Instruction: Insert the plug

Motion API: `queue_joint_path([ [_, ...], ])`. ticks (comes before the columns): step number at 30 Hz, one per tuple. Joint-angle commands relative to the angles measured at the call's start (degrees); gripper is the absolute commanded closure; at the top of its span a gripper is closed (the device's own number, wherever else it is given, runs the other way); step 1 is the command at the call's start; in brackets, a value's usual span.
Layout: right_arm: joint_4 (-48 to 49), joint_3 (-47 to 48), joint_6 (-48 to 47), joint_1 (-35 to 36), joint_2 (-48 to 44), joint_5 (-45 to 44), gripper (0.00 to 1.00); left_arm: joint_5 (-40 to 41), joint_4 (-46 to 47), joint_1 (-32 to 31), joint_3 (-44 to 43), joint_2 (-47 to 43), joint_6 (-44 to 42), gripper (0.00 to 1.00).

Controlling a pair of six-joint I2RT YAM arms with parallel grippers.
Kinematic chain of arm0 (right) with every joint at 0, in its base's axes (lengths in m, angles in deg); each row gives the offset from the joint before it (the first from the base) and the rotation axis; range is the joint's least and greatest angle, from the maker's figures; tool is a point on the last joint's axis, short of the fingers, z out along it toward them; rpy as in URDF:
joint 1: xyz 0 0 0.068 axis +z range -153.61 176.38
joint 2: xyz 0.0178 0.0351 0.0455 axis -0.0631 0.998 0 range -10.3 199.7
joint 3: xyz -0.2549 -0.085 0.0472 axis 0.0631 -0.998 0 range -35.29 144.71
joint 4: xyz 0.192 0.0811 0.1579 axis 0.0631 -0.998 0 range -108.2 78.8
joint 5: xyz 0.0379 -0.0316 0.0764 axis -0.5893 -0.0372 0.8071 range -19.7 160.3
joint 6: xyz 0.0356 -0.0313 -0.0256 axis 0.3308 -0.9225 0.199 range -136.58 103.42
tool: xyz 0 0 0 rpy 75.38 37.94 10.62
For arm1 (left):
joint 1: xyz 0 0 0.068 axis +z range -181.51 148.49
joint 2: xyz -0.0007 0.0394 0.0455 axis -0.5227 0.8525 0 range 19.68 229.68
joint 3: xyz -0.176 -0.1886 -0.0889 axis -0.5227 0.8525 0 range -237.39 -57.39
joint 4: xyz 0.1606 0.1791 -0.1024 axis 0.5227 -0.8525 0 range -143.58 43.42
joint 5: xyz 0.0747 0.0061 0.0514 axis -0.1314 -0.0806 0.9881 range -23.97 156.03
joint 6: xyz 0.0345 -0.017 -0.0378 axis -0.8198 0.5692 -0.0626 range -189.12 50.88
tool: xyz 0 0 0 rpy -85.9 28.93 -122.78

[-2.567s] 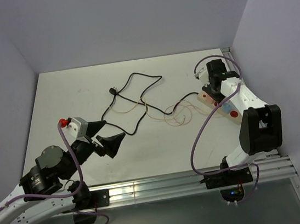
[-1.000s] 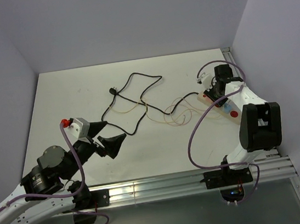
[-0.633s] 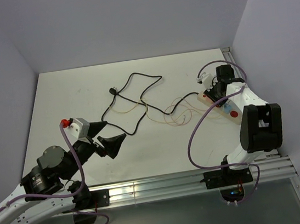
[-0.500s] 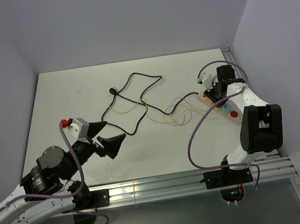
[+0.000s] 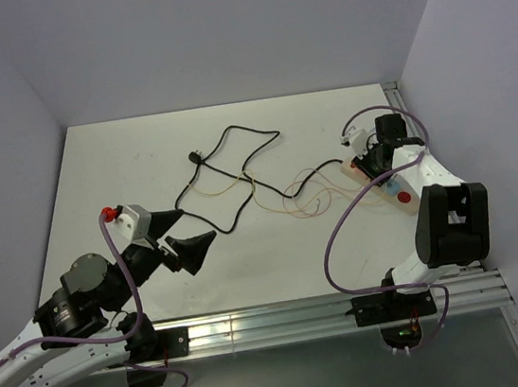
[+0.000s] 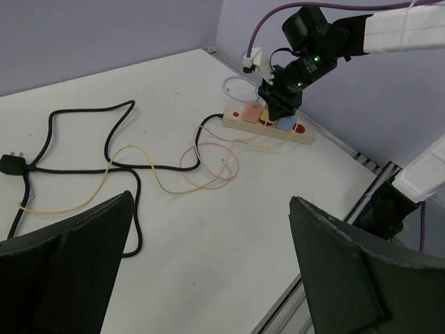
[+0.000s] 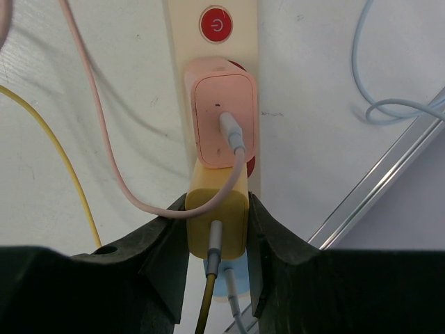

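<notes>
Two fingers of the right gripper (image 7: 217, 209) press against the sides of the yellow plug (image 7: 217, 223), a narrow grip with no gap on either side. That plug stands on the strip (image 7: 179, 28) at the far right of the table (image 5: 104, 176), close to the right edge. Its top edge touches the pink plug (image 7: 221, 118), which sits in the next socket, toward the red button (image 7: 216, 24). On its other side a blue plug (image 6: 286, 124) shows just beyond the fingers. How deep the yellow plug sits in its socket I cannot tell.

A pink wire (image 7: 104, 139) leaves the pink plug, curls across the top of the yellow one and runs off over the table. A yellow wire (image 7: 66, 156) lies beside it.

The left gripper (image 5: 188, 231) hangs above the near left part of the table, jaws spread wide and holding nothing, well apart from the strip. A black cord (image 5: 233, 140) loops across the middle of the table, its two-pin end (image 5: 194, 156) lying loose.
</notes>
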Motion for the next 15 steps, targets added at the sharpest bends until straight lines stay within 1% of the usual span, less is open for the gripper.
queue_joint_path([
  [1, -6.3, -1.9, 1.0, 0.4, 0.0, 3.6, 1.00, -1.3, 1.8, 0.0, 0.0, -0.6, -0.9, 0.01],
  [5, -8.1, -0.1, 1.2, 0.4, 0.5, 2.8, 1.00, -1.2, 1.8, 0.0, 0.0, -0.9, -0.9, 0.01],
  [9, -7.3, -0.3, 1.6, 0.4, 1.2, 1.5, 1.00, -0.9, 1.8, 0.0, 0.1, -1.3, -0.9, 0.01],
  [14, -6.3, -0.7, 1.9, 0.5, 1.1, -4.4, 1.00, -1.0, 1.8, 0.0, 0.1, -1.0, -1.0, 0.01],
  [15, -6.5, -0.3, 1.7, 0.5, 0.9, -4.5, 1.00, -1.2, 1.8, 0.0, 0.1, -1.0, -1.0, 0.00],
])
